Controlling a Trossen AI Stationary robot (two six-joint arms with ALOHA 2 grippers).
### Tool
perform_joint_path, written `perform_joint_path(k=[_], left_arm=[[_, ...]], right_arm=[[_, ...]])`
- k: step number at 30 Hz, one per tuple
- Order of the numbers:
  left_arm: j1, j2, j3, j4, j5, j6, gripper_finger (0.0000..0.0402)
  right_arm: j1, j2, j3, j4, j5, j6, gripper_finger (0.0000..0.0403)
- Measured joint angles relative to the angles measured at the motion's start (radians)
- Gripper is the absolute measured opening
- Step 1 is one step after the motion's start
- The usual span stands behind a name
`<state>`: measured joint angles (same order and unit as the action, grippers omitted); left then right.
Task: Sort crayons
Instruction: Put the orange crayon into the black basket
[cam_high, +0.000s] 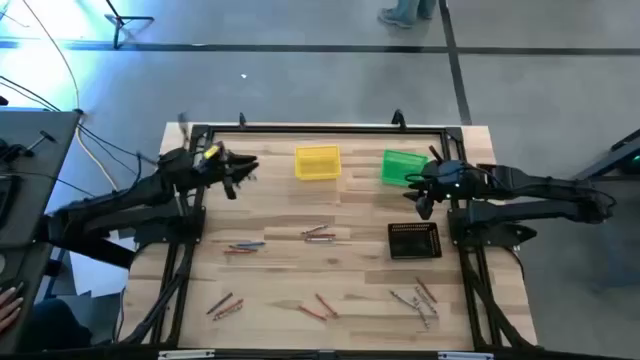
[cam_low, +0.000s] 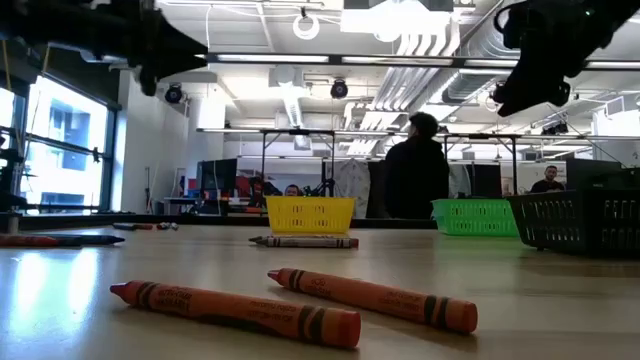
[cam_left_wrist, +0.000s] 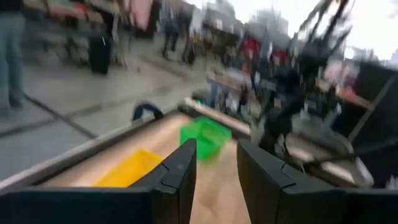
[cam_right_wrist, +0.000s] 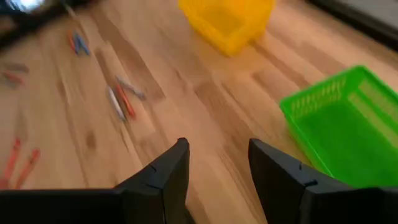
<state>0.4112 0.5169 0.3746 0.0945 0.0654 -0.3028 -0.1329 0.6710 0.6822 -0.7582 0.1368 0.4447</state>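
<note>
While both sets of fingers stand apart and empty, the left gripper (cam_high: 243, 172) hangs beside the yellow bin (cam_high: 317, 163) and the right gripper (cam_high: 419, 196) by the green bin (cam_high: 403, 166); the crayons (cam_high: 318, 234) lie scattered on the tabletop (cam_high: 350, 270), well apart from both.

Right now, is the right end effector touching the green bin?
Apart. The right wrist view shows the right end effector open and empty above bare table, with the green bin off to one side and a clear strip of wood between them.
</note>
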Motion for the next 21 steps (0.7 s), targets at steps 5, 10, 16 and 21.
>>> perform_joint_path(k=[5, 10, 16, 21], left_arm=[[-0.080, 0.186, 0.162, -0.118, -0.013, 0.017, 0.0101], [-0.157, 0.314, 0.275, -0.288, -0.072, 0.000, 0.0101], [-0.250, 0.404, 0.302, -0.367, -0.127, -0.056, 0.0101], [-0.325, 0.443, 0.302, -0.361, -0.214, -0.060, 0.0101]], right_arm=[[0.000, 0.119, 0.142, -0.175, -0.006, 0.005, 0.0161], [0.006, 0.181, 0.210, -0.269, -0.057, 0.079, 0.0161], [0.077, 0.244, 0.211, -0.353, -0.195, 0.253, 0.0161], [0.203, 0.318, 0.211, -0.399, -0.305, 0.439, 0.0161]])
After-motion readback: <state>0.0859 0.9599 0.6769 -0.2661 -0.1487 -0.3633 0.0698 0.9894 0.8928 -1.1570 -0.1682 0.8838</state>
